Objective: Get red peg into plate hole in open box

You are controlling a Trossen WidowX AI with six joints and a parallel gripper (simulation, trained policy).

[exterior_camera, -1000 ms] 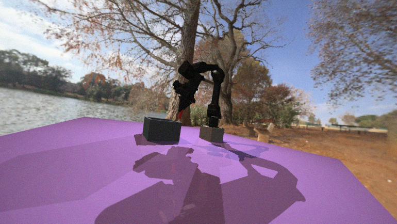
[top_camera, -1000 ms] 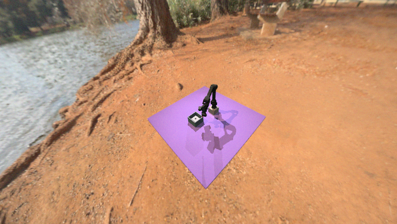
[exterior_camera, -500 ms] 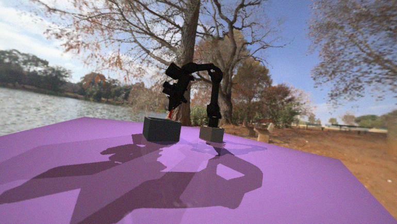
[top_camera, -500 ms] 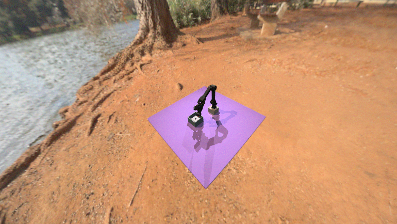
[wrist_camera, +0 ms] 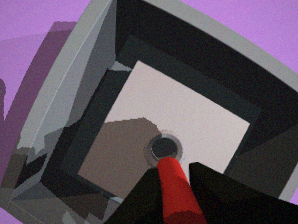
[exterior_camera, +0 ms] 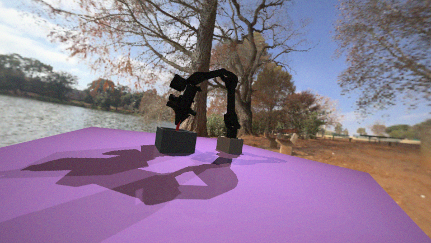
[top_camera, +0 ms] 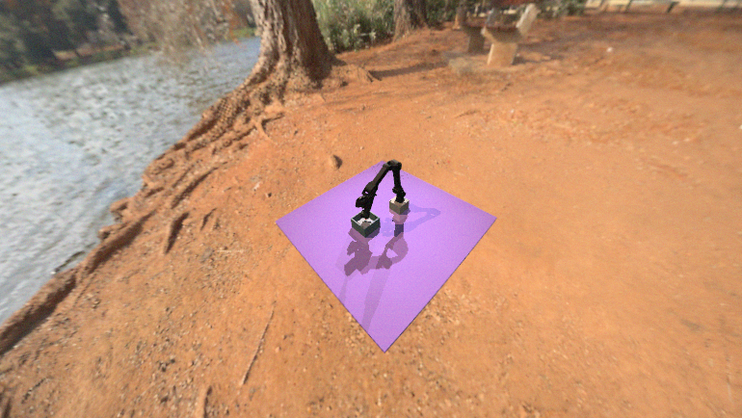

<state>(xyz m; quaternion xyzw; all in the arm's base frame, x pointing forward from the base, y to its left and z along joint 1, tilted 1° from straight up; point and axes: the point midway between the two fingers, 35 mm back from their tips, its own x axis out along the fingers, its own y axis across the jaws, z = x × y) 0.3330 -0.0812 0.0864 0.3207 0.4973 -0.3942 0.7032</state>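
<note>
While the gripper (top_camera: 366,214) (exterior_camera: 177,122) (wrist_camera: 173,175) is clenching the red peg (exterior_camera: 177,126) (wrist_camera: 175,182) btwn its two dark fingers, the peg is pointing down toward the open box (top_camera: 365,230) (exterior_camera: 175,141) (wrist_camera: 65,100). In the wrist view the peg is showing a bright, even red colour on a smooth, rounded body, w/ a darker red part near the bottom edge of the view. Its far end is appearing next to the round hole (wrist_camera: 164,148) of the pale plate (wrist_camera: 200,105), and a grey ring is surrounding this dark opening. I cannot tell if the tip is touching the ring or is hanging above it. In the ext. view only a short red piece is showing, btwn the fingertips and the box rim, and it is leaning slightly; the lower part is hiding behind the dark wall. The plate is lying at the bottom of the box, partly under a brown shadow. The box is standing on the purple mat (top_camera: 394,306) (exterior_camera: 271,199), near the arm's base block (top_camera: 399,207) (exterior_camera: 229,145), but apart from it.

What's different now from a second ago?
The arm swung toward the box and came down; the red peg, which hung above it, now dips past its rim. The claw is shut on the peg; nothing was let go. The box and the arm's base stayed put.
</note>
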